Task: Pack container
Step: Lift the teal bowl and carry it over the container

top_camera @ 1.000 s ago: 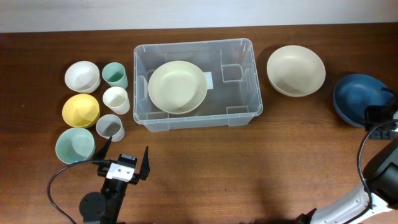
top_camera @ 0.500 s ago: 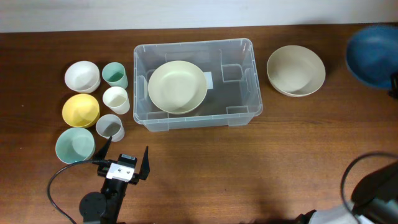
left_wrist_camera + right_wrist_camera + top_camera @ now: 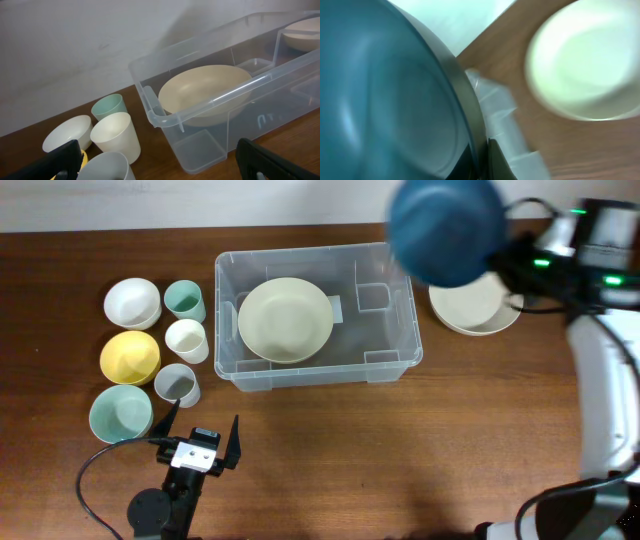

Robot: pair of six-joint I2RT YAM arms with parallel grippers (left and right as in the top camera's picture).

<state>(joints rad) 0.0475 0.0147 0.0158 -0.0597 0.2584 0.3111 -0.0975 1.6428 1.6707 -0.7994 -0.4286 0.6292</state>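
Since the earlier frames, we record that the dark blue round bowl (image 3: 445, 230) has left the right edge of the brown wooden table (image 3: 400, 450) and now hangs, blurred, above the right back corner of the large clear rectangular plastic tub (image 3: 300, 252). That tub stands at the middle back of the table, with a cream round bowl (image 3: 285, 319) lying in its left half. A beige round bowl (image 3: 478, 308) rests just right of the tub, partly hidden beneath the blue one. Left of the tub stand a white bowl (image 3: 132, 302), a yellow bowl (image 3: 130, 356) and a pale teal bowl (image 3: 121, 413), with a green cup (image 3: 185, 300), a cream cup (image 3: 186, 339) and a grey cup (image 3: 177, 385) beside them. We find the right gripper (image 3: 505, 258) pinching the blue bowl's rim. The left gripper (image 3: 198, 442) sits low at the front left, fingers spread and holding nothing.
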